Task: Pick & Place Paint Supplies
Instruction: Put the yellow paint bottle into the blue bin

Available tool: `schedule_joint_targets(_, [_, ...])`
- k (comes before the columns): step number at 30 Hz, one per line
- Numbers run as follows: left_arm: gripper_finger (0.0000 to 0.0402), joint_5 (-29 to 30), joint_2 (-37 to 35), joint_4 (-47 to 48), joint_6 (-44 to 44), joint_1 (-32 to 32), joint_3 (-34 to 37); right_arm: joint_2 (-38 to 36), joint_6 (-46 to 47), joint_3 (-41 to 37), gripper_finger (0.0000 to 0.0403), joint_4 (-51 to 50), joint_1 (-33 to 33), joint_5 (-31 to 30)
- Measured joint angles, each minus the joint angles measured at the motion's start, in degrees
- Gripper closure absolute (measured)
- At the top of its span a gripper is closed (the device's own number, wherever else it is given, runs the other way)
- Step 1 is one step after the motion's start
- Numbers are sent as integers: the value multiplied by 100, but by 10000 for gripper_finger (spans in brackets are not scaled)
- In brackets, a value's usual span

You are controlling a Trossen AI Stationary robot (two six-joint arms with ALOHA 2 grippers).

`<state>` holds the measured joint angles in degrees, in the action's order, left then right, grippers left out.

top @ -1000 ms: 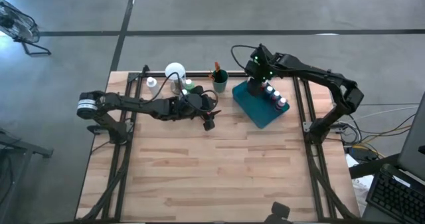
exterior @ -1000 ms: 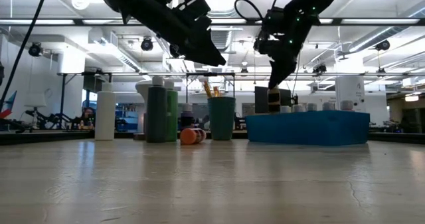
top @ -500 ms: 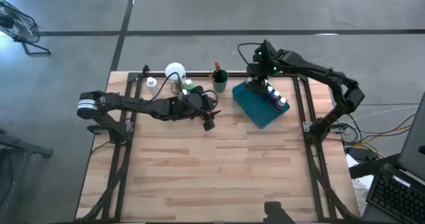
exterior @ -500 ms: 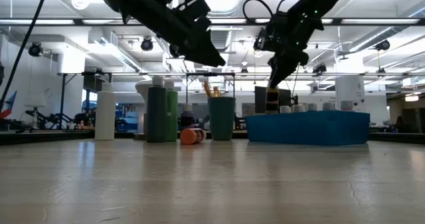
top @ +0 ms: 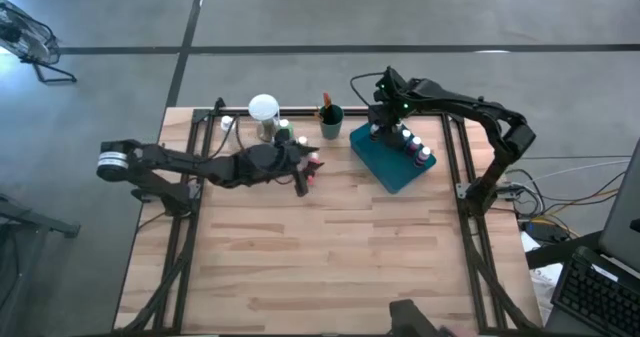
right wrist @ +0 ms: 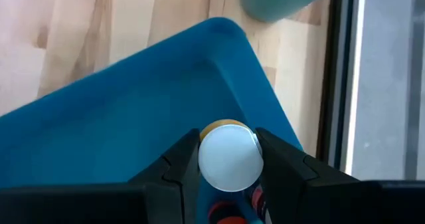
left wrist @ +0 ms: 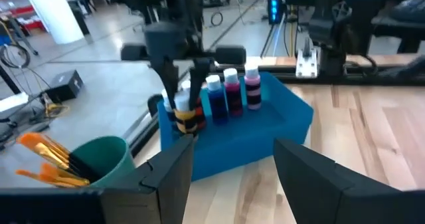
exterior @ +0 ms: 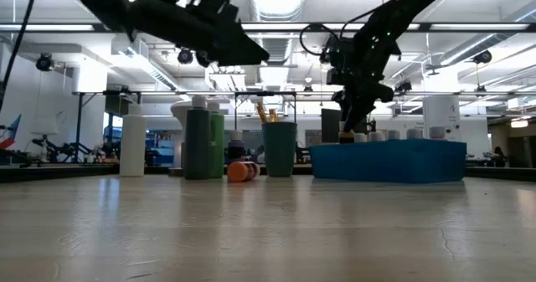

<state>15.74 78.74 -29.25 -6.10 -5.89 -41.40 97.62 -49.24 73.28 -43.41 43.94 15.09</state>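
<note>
the step in hand is placing: the right gripper (right wrist: 228,177) is clamped on a small white-capped paint bottle with a yellow-and-black body (left wrist: 186,112), lowered into the back left end of the rectangular blue plastic tray (top: 388,160), beside five bottles already standing there (left wrist: 231,91). next, i judge, the fingers must part and the arm lift straight up, so neither the neighbours nor the tray wall are knocked. the left gripper (left wrist: 234,171) hovers empty over the wooden table (top: 330,247), fingers apart. an orange bottle lying on its side (exterior: 243,171) waits near a teal cup of orange-handled brushes (left wrist: 93,159) and upright green and white bottles (exterior: 203,142).
</note>
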Motion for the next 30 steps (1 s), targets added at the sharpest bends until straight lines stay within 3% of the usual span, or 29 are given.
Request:
schedule_joint_targets(9, [188,123,-425,-84,-248,-2,233,152,-183,39,287,138,58,9])
schedule_joint_targets(30, [188,132,-413,-77,-290,-7,227,181,-275,55,287,224,409,348])
